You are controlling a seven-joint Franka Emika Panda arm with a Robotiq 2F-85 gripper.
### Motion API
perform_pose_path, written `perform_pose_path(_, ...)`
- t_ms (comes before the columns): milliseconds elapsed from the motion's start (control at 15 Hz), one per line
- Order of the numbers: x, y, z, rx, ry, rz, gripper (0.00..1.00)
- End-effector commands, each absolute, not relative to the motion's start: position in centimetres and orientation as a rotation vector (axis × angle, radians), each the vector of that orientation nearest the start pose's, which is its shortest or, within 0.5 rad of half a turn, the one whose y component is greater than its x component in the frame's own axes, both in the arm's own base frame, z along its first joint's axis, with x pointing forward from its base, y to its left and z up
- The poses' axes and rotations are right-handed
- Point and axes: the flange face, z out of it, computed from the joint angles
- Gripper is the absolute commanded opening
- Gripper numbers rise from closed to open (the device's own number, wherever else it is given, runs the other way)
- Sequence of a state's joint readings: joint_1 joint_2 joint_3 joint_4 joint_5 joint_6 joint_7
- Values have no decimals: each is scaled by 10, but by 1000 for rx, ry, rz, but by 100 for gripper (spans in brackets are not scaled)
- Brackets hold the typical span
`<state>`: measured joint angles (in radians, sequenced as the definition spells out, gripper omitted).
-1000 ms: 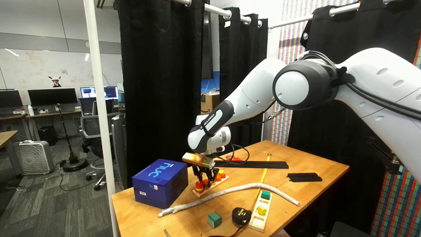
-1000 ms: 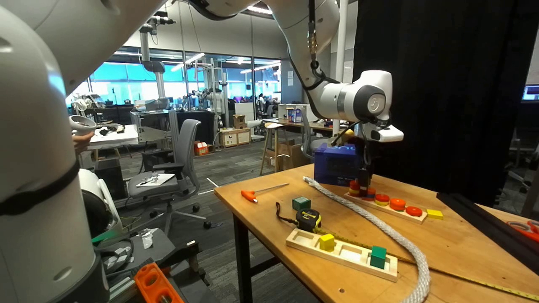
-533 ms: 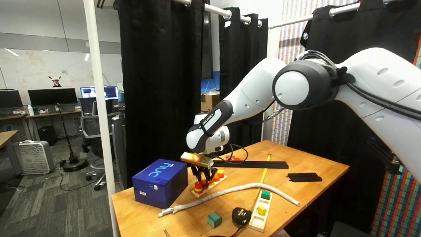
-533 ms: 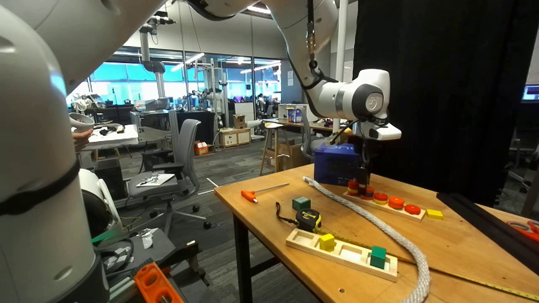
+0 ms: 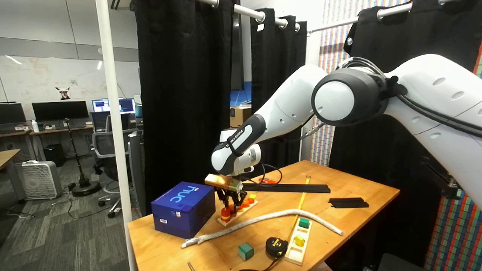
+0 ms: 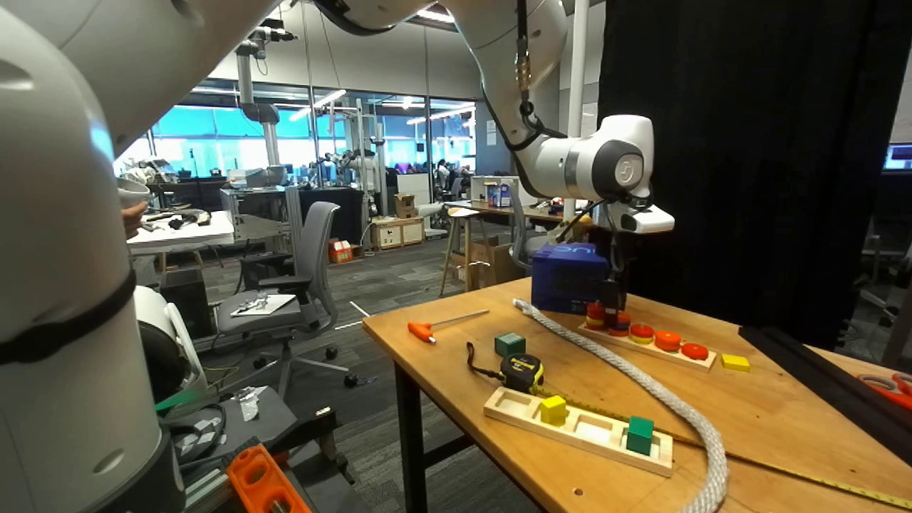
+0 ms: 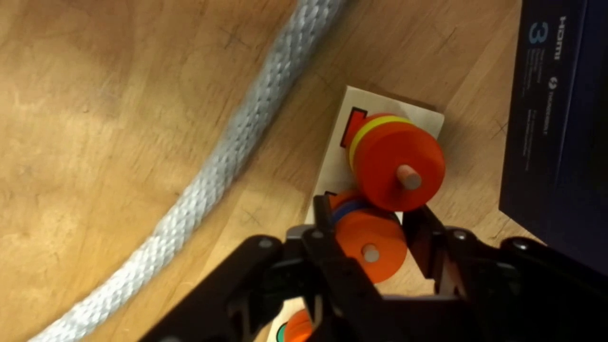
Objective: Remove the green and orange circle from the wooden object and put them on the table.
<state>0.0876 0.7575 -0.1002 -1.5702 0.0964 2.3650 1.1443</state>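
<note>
The wooden object (image 6: pixel 704 362) is a low pale board with pegs of coloured discs on the table (image 6: pixel 456 317); its end shows in the wrist view (image 7: pixel 358 100). My gripper (image 7: pixel 369 207) has its fingers on both sides of the second stack, apparently touching it. That stack has an orange circle (image 7: pixel 387 240) on top, a blue ring and more orange below, still on its peg. A red and yellow stack (image 7: pixel 389 152) stands on the end peg against it. Further along, an orange disc with green under it (image 6: pixel 667 340) stands in an exterior view.
A blue box (image 5: pixel 182 209) stands close by the wooden object's end. A white rope (image 5: pixel 271 217) runs alongside. A tape measure (image 6: pixel 522 372), a wooden tray (image 6: pixel 613 452) with yellow and green blocks, and a loose green block (image 6: pixel 509 345) lie nearby.
My gripper and the wooden object have shifted together slightly towards the blue box, sliding along the table. The other things on the table have stayed put.
</note>
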Motion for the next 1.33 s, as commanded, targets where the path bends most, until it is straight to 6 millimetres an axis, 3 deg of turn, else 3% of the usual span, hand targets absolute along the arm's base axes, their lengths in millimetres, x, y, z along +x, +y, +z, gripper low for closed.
perform_pose_path(0, 712, 10, 220, -2602, 1725, -120, 21)
perform_pose_path(333, 712, 10, 231, -2615, 1711, -157, 21)
perform_pose_path(667, 711, -2, 248, -2612, 1717, -201, 21)
perform_pose_path(1267, 699, -63, 280, -2551, 1816, -283, 21)
